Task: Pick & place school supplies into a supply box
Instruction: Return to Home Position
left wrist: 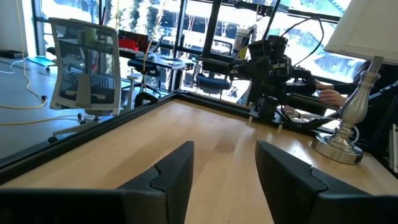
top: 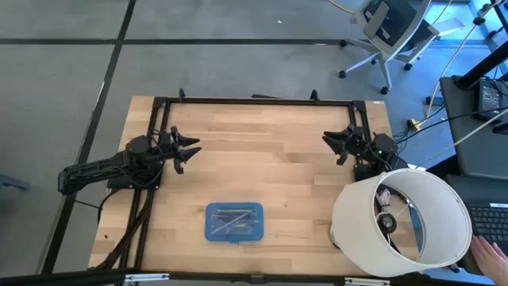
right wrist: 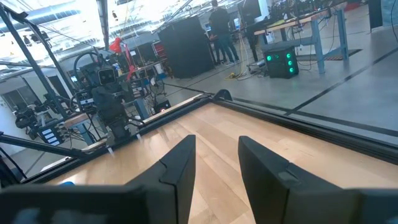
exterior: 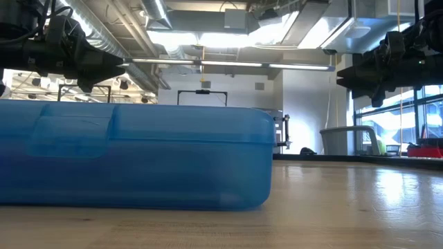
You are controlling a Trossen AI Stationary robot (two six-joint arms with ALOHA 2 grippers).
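The supply box (top: 234, 222), a flat translucent blue case, lies shut on the wooden table near its near edge; in the low view the box (exterior: 131, 155) fills the left foreground. Thin sticks of the school supplies (top: 236, 214) show through its lid. My left gripper (top: 189, 153) hovers open over the table's left side, pointing level toward the right. My right gripper (top: 332, 148) hovers open at the right side, pointing toward the left. Nothing is between the fingers of the left gripper (left wrist: 227, 180) or the right gripper (right wrist: 214, 174).
A lamp with a large white shade (top: 405, 218) and a silver base (left wrist: 348, 124) stands at the table's near right corner. A black frame (top: 254, 101) runs along the table's far edge. A person's hand (top: 488, 254) rests beyond the right edge. Bare wood lies between the arms.
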